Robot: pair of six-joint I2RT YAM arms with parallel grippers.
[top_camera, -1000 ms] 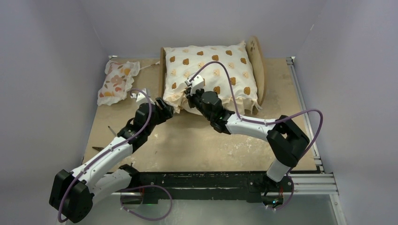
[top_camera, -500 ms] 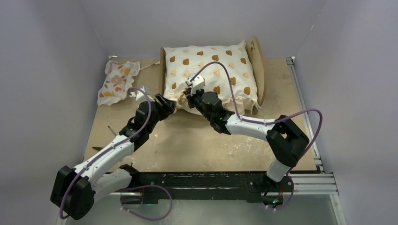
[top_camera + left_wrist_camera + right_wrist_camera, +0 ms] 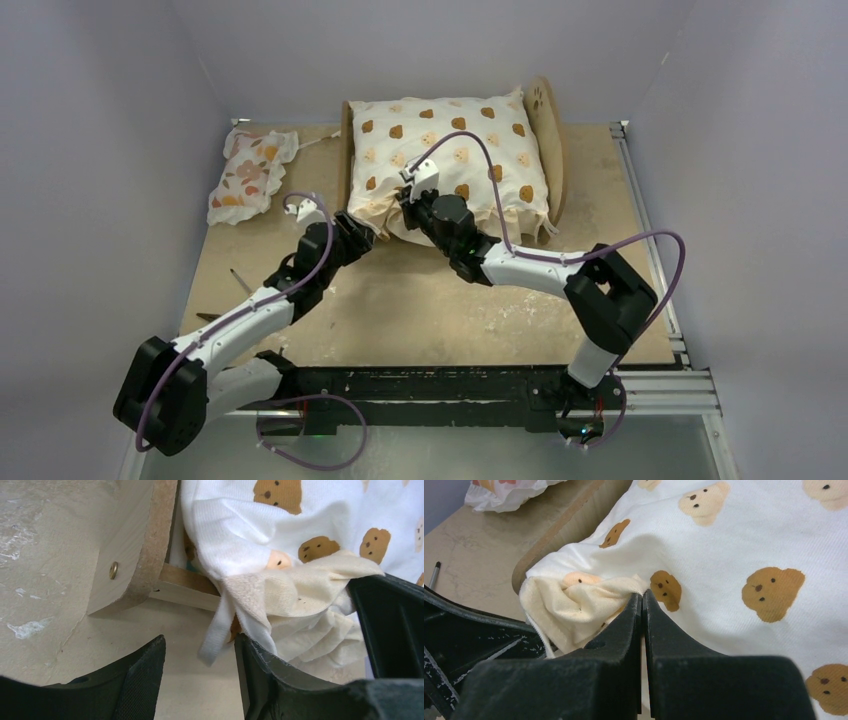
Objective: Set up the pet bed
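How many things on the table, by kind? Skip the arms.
Bed: 1, bed
Cushions: 2, bear cushion, floral pillow
Small things: 2, pen, dark object
Total: 5

- Top external: high at the near edge, looking down and forward over the whole table (image 3: pixel 420 315).
- Left wrist: very close and low, facing the pet bed (image 3: pixel 132 545) corner and the cushion (image 3: pixel 235 520) ruffle.
- Right wrist: equally close, over that same cushion corner.
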